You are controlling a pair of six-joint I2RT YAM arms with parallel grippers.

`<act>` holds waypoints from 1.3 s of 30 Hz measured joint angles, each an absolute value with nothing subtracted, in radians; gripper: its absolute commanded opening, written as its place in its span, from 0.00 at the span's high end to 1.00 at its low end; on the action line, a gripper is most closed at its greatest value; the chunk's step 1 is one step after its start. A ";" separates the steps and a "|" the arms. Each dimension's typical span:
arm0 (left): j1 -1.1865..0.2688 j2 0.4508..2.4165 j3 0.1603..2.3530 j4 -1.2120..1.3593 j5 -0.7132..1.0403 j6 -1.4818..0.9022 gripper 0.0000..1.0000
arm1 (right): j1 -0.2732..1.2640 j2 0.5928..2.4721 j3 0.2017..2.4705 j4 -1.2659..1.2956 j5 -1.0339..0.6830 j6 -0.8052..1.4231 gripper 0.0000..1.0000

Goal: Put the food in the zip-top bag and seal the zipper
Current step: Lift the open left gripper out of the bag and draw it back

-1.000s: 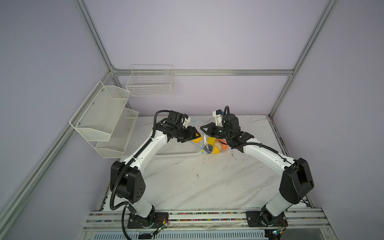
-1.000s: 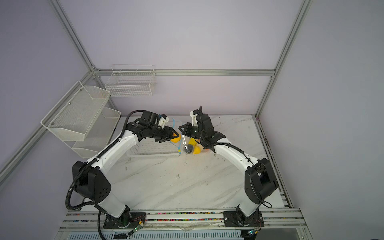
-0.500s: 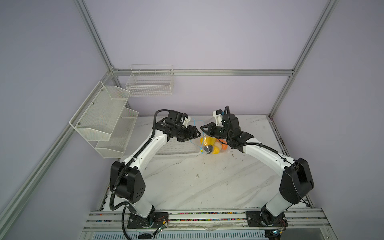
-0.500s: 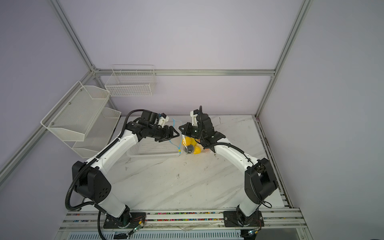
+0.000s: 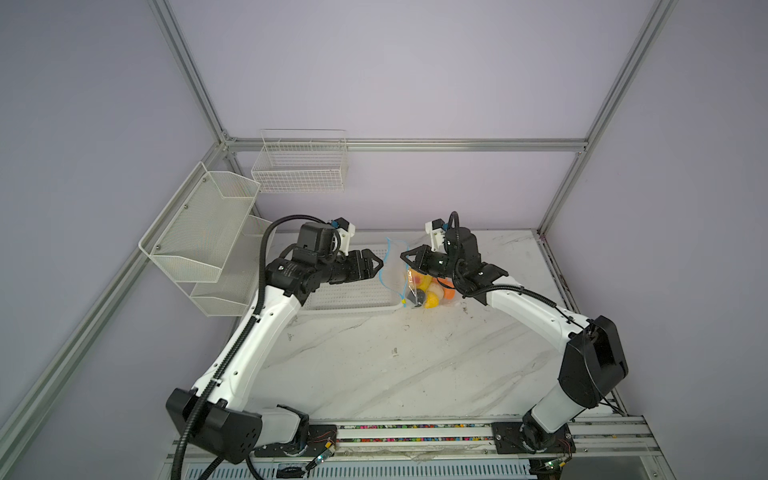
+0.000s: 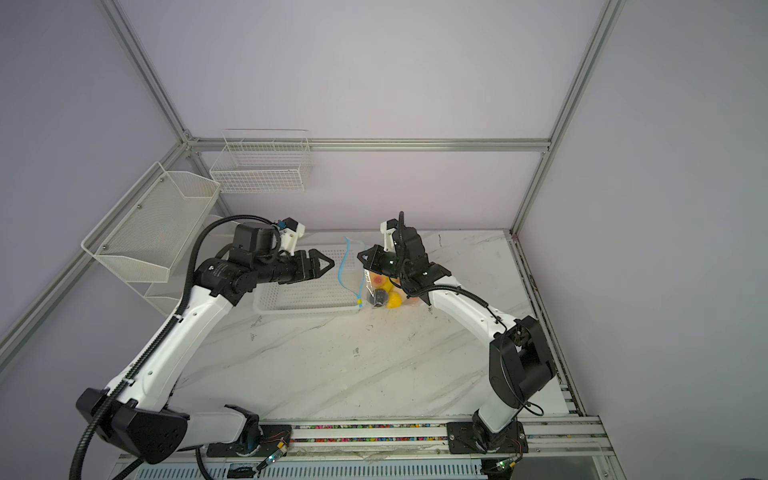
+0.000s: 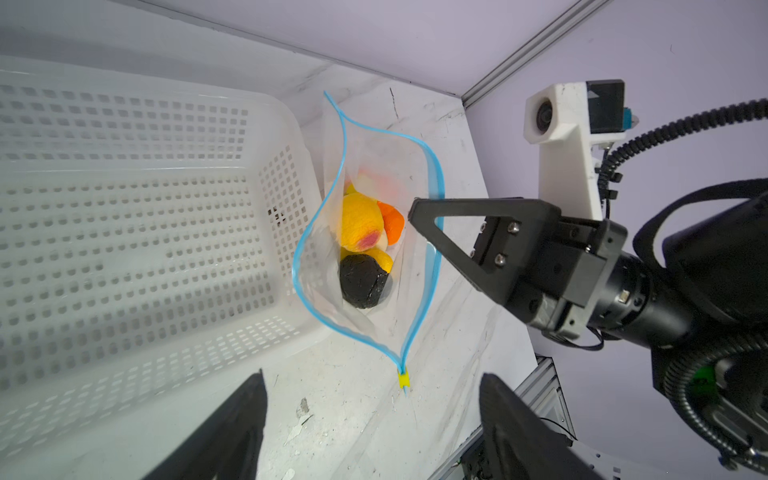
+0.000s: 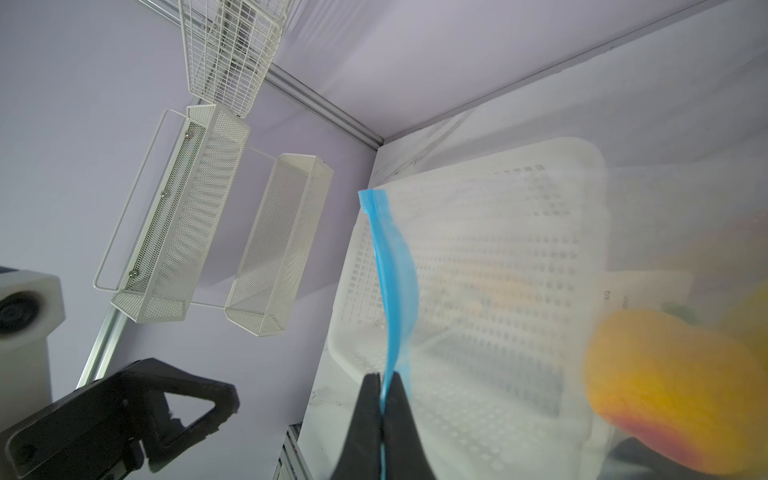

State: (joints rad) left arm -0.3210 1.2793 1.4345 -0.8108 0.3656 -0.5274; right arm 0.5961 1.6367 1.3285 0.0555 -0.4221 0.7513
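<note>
Food (image 7: pixel 360 222) sits inside the zip-top bag (image 7: pixel 320 253), which stands on the desk (image 5: pixel 374 365) touching the white basket (image 7: pixel 124 208). The basket looks empty, though the arm hides part of it in the top views. Loading judged done, sealing left. The bag mouth gapes wide and the zipper (image 7: pixel 438 178) is unsealed, with the yellow slider (image 7: pixel 403 379) parked at one end. The right end effector (image 8: pixel 381 384) is clamped on the zipper strip, holding the rim up. The left end effector (image 5: pixel 374 264) has its fingers apart and holds nothing, just beside the mouth.
</note>
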 measured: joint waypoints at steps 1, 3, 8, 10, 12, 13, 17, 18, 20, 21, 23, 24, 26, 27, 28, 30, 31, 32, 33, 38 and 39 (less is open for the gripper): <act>-0.315 1.255 1.407 -0.811 0.361 -0.528 0.20 | 0.596 1.637 1.328 0.056 -0.424 0.751 1.00; -0.307 1.233 1.361 -0.818 0.359 -0.530 0.20 | 0.596 1.637 1.328 0.056 -0.427 0.751 1.00; -0.301 1.223 1.236 -0.839 0.361 -0.538 0.19 | 0.596 1.637 1.328 0.055 -0.428 0.751 1.00; -0.301 1.214 1.191 -0.842 0.364 -0.543 0.18 | 0.596 1.637 1.328 0.056 -0.429 0.751 1.00; -0.301 1.196 1.142 -0.839 0.369 -0.557 0.18 | 0.596 1.637 1.328 0.056 -0.431 0.751 1.00; -0.301 1.185 1.119 -0.836 0.371 -0.561 0.18 | 0.596 1.637 1.328 0.055 -0.433 0.751 1.00; -0.301 1.158 1.035 -0.812 0.379 -0.586 0.17 | 0.596 1.637 1.328 0.055 -0.438 0.751 1.00; -0.301 1.158 1.022 -0.801 0.380 -0.591 0.17 | 0.596 1.637 1.328 0.055 -0.439 0.751 1.00; -0.301 1.161 0.994 -0.765 0.386 -0.603 0.17 | 0.596 1.637 1.328 0.055 -0.441 0.751 1.00; -0.301 1.165 0.980 -0.746 0.390 -0.610 0.17 | 0.596 1.637 1.328 0.056 -0.441 0.751 1.00; -0.301 1.182 0.955 -0.709 0.400 -0.625 0.19 | 0.596 1.637 1.328 0.056 -0.441 0.751 1.00; -0.301 1.193 0.948 -0.695 0.405 -0.630 0.19 | 0.596 1.637 1.328 0.056 -0.441 0.751 1.00; -0.301 1.221 0.934 -0.664 0.409 -0.638 0.20 | 0.596 1.637 1.328 0.056 -0.441 0.751 1.00; -0.301 1.230 0.928 -0.651 0.409 -0.642 0.20 | 0.596 1.637 1.328 0.055 -0.441 0.751 1.00; -0.301 1.237 0.920 -0.633 0.408 -0.644 0.20 | 0.596 1.637 1.328 0.056 -0.441 0.751 1.00; -0.301 1.244 0.904 -0.600 0.407 -0.647 0.21 | 0.596 1.637 1.328 0.056 -0.441 0.751 1.00; -0.301 1.247 0.898 -0.587 0.407 -0.648 0.21 | 0.596 1.637 1.328 0.056 -0.441 0.751 1.00; -0.301 1.252 0.895 -0.575 0.406 -0.649 0.21 | 0.596 1.637 1.328 0.055 -0.441 0.751 1.00; -0.301 1.258 0.894 -0.564 0.405 -0.651 0.21 | 0.596 1.637 1.328 0.056 -0.441 0.751 1.00; -0.294 1.313 0.894 -0.506 0.391 -0.650 0.22 | 0.596 1.637 1.328 0.056 -0.441 0.751 1.00; -0.290 1.325 0.894 -0.498 0.389 -0.650 0.22 | 0.596 1.637 1.328 0.056 -0.441 0.751 1.00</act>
State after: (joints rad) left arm -0.2901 1.3254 0.8944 -0.4984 0.3893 -0.6498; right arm 0.5957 1.6367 1.3285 0.0555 -0.4408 0.7509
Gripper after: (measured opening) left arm 0.784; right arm 0.044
